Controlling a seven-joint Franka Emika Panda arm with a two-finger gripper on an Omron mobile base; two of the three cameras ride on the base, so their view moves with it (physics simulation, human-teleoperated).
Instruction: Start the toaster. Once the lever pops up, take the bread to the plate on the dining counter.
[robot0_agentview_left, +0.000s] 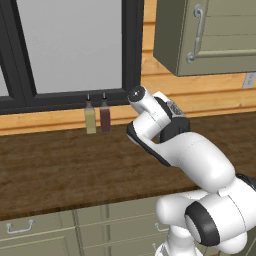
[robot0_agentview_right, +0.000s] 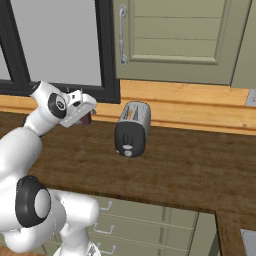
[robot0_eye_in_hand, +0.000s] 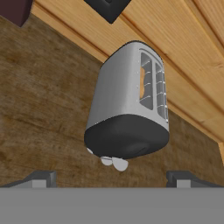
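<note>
One toaster (robot0_agentview_right: 132, 129) stands on the wooden desk (robot0_agentview_right: 190, 170), near its back edge by the wood-panelled wall and apart from everything else. Its dark end panel faces the front edge. It has two top slots, and in the hand view a sliver of tan, the bread (robot0_eye_in_hand: 142, 85), shows inside the slot nearer the camera; how much of the slice sits there cannot be made out. Pale round parts, probably the knob, hang below the dark end in the hand view (robot0_eye_in_hand: 127, 113), partly cut off by the panel's curve.

Two bottles stand side by side at the back edge under the window: one olive bottle (robot0_agentview_left: 90, 119) and one dark red bottle (robot0_agentview_left: 105, 116). The left base view shows both whole, while the right base view has the arm covering them apart from a dark red patch behind the hand. The hand view catches a dark red corner at its top left edge.

The left base view shows only part of the toaster, since the arm's white links stand in front of it. The right base view shows it clear, along with one upper cabinet door with a long handle (robot0_agentview_right: 123, 35).

The end effector (robot0_eye_in_hand: 111, 177) hovers above the desk short of the toaster's dark end, its two fingertips (robot0_eye_in_hand: 41, 178) spread wide apart with nothing between them.
</note>
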